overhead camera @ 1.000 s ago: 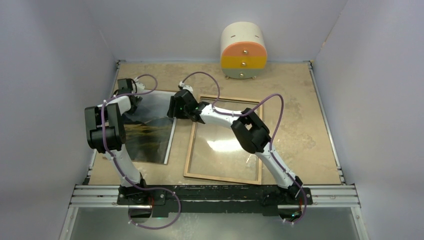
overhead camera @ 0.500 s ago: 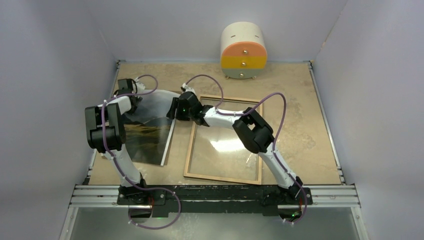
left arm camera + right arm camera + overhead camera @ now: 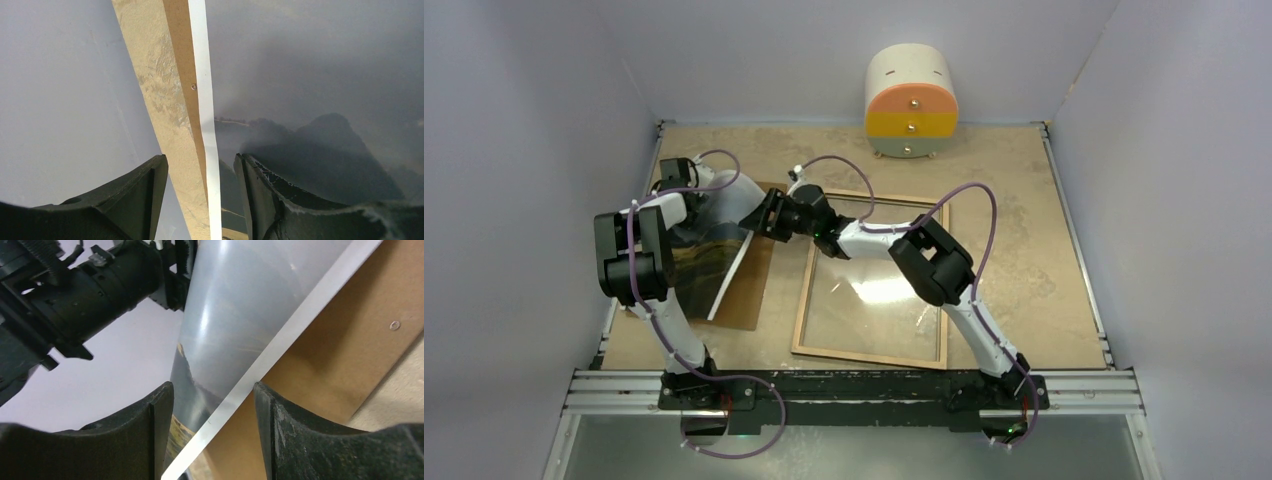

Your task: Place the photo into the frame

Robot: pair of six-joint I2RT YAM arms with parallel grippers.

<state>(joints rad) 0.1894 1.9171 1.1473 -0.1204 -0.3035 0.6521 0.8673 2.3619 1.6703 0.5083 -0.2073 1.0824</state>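
Beige tabletop (image 3: 1024, 250), walled in pale grey. Found left gripper (image 3: 200, 157) parted astride the white border of the glossy dark landscape photo (image 3: 704, 270), tilted left of centre; right gripper (image 3: 212, 386) parted astride its high edge, over a brown backing board (image 3: 749, 295). Saw wood-edged rectangular frame (image 3: 869, 353) flat at centre, cream drawer unit (image 3: 911, 100) shut at top.
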